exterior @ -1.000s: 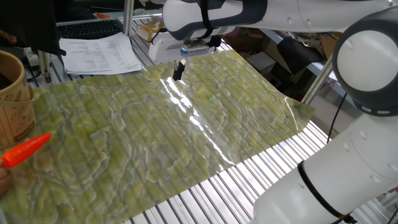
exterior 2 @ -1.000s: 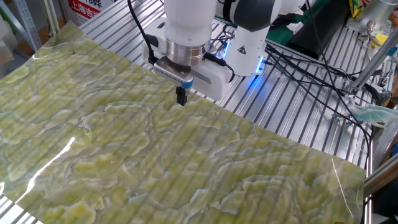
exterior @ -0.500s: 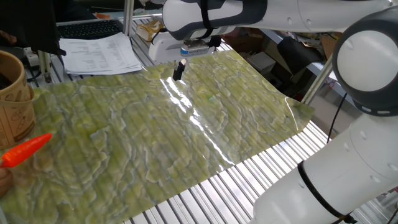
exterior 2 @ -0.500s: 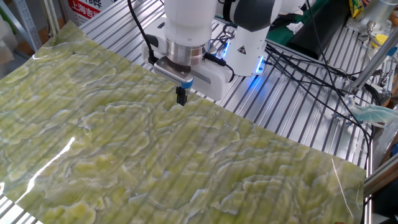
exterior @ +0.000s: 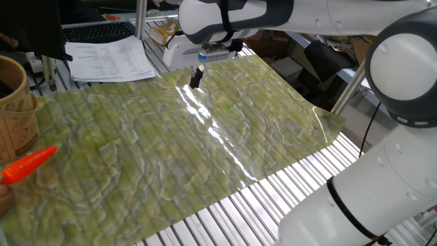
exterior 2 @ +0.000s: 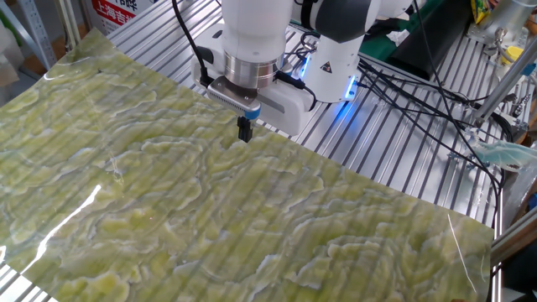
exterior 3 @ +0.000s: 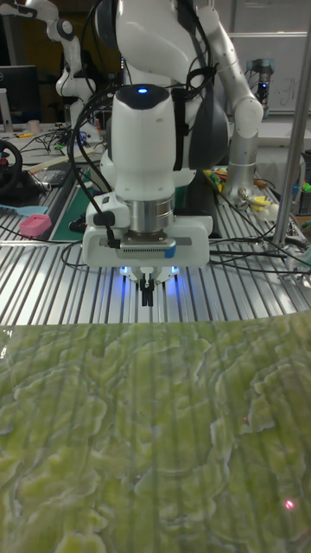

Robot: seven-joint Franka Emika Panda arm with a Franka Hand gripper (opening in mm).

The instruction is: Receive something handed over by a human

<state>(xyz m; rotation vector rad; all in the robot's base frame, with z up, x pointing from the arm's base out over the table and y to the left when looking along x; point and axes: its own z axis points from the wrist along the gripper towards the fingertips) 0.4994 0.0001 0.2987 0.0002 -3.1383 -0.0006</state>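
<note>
The gripper (exterior 3: 149, 297) is held closed and empty above the green mat (exterior 2: 210, 210). The carrot (exterior: 27, 165) is seen right beside a bucket (exterior: 15, 102).

Some lettering on a sign here is clear enough to read.

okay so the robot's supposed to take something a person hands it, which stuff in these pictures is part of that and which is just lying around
Part of the job:
- small orange-red carrot-shaped plastic toy, held in a person's hand
- robot's black two-finger gripper, fingers together, holding nothing
Part of a human hand is in view.

Just lying about:
- tan wooden bucket
- green marbled mat
- white printed papers
- pink box-shaped object
</note>
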